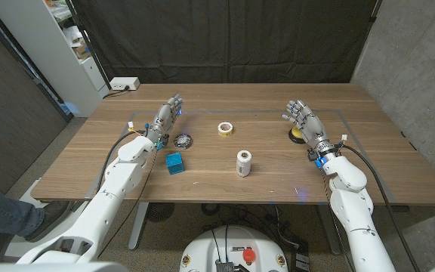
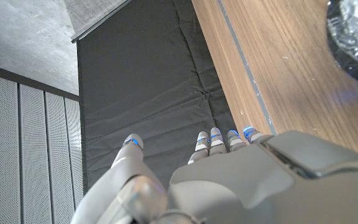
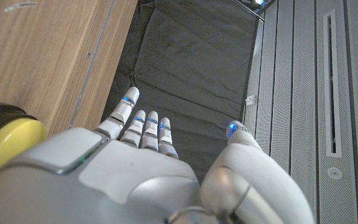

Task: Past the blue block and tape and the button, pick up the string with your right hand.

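The white spool of string [image 1: 244, 163] stands upright near the middle of the wooden table [image 1: 384, 177], well apart from both of your hands. Beyond it lies the small roll of yellow-and-white tape [image 1: 225, 128]; to its left sits the blue block [image 1: 174, 163], and past that a dark, shiny round object [image 1: 183, 140] that I can't identify.

Your right hand [image 1: 303, 118] is out at the right side, fingers spread and extended, holding nothing. It sits just beside the yellow button on its black base [image 1: 297, 134], apparently hovering. Your left hand [image 1: 168, 115] is likewise open and empty, near the dark round object.

The risks, as I judge them: the button is right under your right hand, so dropping the wrist as you swing inward could press or drag it. The spool is tall and narrow, so a sideways nudge from a fingertip could tip it and send it rolling toward the block or the near edge. Approach from above or close from both sides at once.

The right wrist view shows how close the button [image 3: 8, 140] is to the hand [image 3: 135, 174], which the head view partly hides. The left wrist view catches the shiny object [image 2: 356, 31] up close beside the left hand [image 2: 241, 180]. The spool's position comes from the head view.
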Action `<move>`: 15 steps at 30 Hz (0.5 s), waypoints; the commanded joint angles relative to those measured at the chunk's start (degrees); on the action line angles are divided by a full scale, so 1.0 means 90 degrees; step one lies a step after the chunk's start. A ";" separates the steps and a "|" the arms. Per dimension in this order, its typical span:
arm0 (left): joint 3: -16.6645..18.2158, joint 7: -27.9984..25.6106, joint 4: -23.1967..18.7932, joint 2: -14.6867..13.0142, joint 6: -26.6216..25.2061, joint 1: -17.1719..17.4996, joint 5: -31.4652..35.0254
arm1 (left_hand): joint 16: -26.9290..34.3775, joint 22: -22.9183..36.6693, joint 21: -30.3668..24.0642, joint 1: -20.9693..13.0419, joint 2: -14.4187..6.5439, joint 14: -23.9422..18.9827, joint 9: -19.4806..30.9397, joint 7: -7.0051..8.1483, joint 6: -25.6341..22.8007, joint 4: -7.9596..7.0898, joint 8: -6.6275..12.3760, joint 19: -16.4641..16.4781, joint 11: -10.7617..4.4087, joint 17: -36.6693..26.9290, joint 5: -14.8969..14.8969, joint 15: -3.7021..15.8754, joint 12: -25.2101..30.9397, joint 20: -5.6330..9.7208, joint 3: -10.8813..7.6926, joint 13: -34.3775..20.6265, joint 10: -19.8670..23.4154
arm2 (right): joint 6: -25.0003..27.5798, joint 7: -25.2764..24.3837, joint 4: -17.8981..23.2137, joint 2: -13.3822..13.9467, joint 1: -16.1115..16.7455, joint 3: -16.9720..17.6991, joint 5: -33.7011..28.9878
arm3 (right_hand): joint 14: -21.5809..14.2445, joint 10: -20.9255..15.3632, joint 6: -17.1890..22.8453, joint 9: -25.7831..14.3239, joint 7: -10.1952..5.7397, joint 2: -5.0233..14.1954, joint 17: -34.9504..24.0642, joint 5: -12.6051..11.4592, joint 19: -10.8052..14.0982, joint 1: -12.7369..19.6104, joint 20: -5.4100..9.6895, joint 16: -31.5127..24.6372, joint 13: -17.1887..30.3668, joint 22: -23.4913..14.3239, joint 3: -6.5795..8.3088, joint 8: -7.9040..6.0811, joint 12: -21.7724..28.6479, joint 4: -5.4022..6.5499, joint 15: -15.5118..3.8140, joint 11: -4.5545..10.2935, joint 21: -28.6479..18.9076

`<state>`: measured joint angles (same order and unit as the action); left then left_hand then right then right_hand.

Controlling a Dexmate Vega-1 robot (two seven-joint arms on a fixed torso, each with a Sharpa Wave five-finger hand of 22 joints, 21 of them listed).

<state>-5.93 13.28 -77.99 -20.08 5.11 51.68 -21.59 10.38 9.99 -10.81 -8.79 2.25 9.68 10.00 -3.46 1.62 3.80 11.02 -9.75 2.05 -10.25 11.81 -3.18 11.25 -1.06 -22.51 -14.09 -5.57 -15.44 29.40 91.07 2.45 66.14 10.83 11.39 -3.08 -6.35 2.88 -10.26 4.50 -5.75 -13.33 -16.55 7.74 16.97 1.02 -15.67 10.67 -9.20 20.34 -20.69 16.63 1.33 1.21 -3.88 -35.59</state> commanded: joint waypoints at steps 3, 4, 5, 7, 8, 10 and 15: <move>-0.0040 0.0017 -0.0024 -0.0064 -0.0033 -0.0050 0.0019 | 0.0031 0.0032 -0.0030 -0.0056 -0.0018 0.0073 0.0018 0.0003 -0.0052 0.0031 -0.0003 -0.0139 -0.0058 -0.0014 -0.0010 0.0022 0.0032 -0.0033 -0.0004 0.0004 -0.0047 | -0.0250 0.0152 0.0220 0.0021 0.0253 -0.0109 -0.0129 | -0.0015 0.0013 0.0006 -0.0023 -0.0006 -0.0016 0.0001 -0.0055 0.0075 0.0114 0.0006 0.0029 0.0001 -0.0017 0.0021 0.0064 -0.0029 -0.0060 -0.0046 0.0065 0.0030; -0.0041 0.0022 -0.0029 -0.0069 -0.0034 -0.0050 0.0020 | 0.0031 0.0032 -0.0030 -0.0056 -0.0018 0.0073 0.0018 0.0011 -0.0054 0.0032 -0.0002 -0.0138 -0.0061 -0.0014 -0.0010 0.0021 0.0032 -0.0032 -0.0004 0.0006 -0.0046 | -0.0259 0.0155 0.0224 0.0009 0.0267 -0.0111 -0.0113 | -0.0015 0.0012 0.0010 -0.0023 -0.0008 -0.0017 0.0003 -0.0056 0.0077 0.0116 0.0004 0.0030 0.0001 -0.0017 0.0021 0.0065 -0.0030 -0.0062 -0.0044 0.0069 0.0032; -0.0048 0.0020 -0.0045 -0.0082 -0.0044 -0.0047 0.0033 | 0.0030 0.0032 -0.0031 -0.0057 -0.0019 0.0076 0.0018 0.0015 -0.0053 0.0033 -0.0003 -0.0138 -0.0056 -0.0014 -0.0011 0.0022 0.0032 -0.0031 -0.0003 0.0009 -0.0048 | -0.0270 0.0168 0.0229 0.0005 0.0280 -0.0114 -0.0097 | -0.0014 0.0014 0.0011 -0.0024 -0.0009 -0.0018 0.0005 -0.0058 0.0085 0.0121 0.0004 0.0033 0.0001 -0.0017 0.0021 0.0069 -0.0034 -0.0066 -0.0048 0.0069 0.0035; -0.0050 0.0007 -0.0063 -0.0087 -0.0042 -0.0036 0.0041 | 0.0029 0.0032 -0.0031 -0.0059 -0.0019 0.0078 0.0018 0.0023 -0.0060 0.0037 -0.0002 -0.0138 -0.0054 -0.0014 -0.0012 0.0020 0.0032 -0.0030 -0.0002 0.0016 -0.0049 | -0.0301 0.0191 0.0244 -0.0002 0.0308 -0.0121 -0.0078 | -0.0028 0.0012 0.0019 -0.0024 -0.0018 -0.0019 0.0011 -0.0061 0.0093 0.0130 -0.0001 0.0032 0.0000 -0.0017 0.0020 0.0075 -0.0042 -0.0074 -0.0042 0.0074 0.0045; -0.0043 -0.0004 -0.0079 -0.0082 -0.0051 -0.0024 0.0031 | 0.0030 0.0032 -0.0032 -0.0061 -0.0019 0.0076 0.0018 0.0024 -0.0063 0.0039 -0.0001 -0.0138 -0.0059 -0.0014 -0.0013 0.0017 0.0032 -0.0033 -0.0002 0.0020 -0.0050 | -0.0315 0.0196 0.0255 -0.0010 0.0323 -0.0122 -0.0064 | -0.0030 0.0010 0.0018 -0.0024 -0.0023 -0.0020 0.0015 -0.0063 0.0102 0.0136 0.0005 0.0034 0.0000 -0.0017 0.0020 0.0083 -0.0046 -0.0079 -0.0040 0.0068 0.0051; -0.0039 -0.0013 -0.0083 -0.0078 -0.0052 -0.0017 0.0026 | 0.0030 0.0032 -0.0033 -0.0063 -0.0020 0.0076 0.0018 0.0023 -0.0063 0.0042 -0.0002 -0.0137 -0.0057 -0.0014 -0.0015 0.0017 0.0031 -0.0031 -0.0001 0.0027 -0.0053 | -0.0334 0.0234 0.0276 -0.0003 0.0344 -0.0126 -0.0038 | -0.0033 0.0009 0.0020 -0.0025 -0.0022 -0.0021 0.0018 -0.0065 0.0108 0.0140 0.0004 0.0035 0.0000 -0.0017 0.0020 0.0088 -0.0051 -0.0084 -0.0042 0.0072 0.0057; -0.0038 -0.0020 -0.0080 -0.0071 -0.0053 -0.0012 0.0021 | 0.0031 0.0033 -0.0033 -0.0067 -0.0021 0.0074 0.0018 0.0038 -0.0067 0.0049 -0.0004 -0.0142 -0.0042 -0.0013 -0.0018 0.0017 0.0032 -0.0038 0.0000 0.0040 -0.0053 | -0.0356 0.0274 0.0355 0.0010 0.0408 -0.0125 -0.0009 | -0.0093 -0.0012 0.0055 -0.0027 -0.0003 -0.0019 0.0034 -0.0073 0.0184 0.0160 -0.0023 0.0025 0.0000 -0.0018 0.0018 0.0106 -0.0068 -0.0102 -0.0040 0.0055 0.0072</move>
<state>-6.27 13.37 -78.29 -20.63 4.94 51.30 -21.39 10.38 9.99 -10.81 -8.79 2.25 9.68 10.00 -3.26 1.42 3.98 11.02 -9.76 1.74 -10.25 11.81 -3.18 11.25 -1.06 -22.33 -13.75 -5.89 -17.70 30.91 93.03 2.56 68.50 9.95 10.49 -3.39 -6.03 2.90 -10.26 4.47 -5.86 -13.04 -16.97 8.52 17.54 0.96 -15.46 10.67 -9.19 20.32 -19.91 16.17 0.87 0.90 -3.57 -35.15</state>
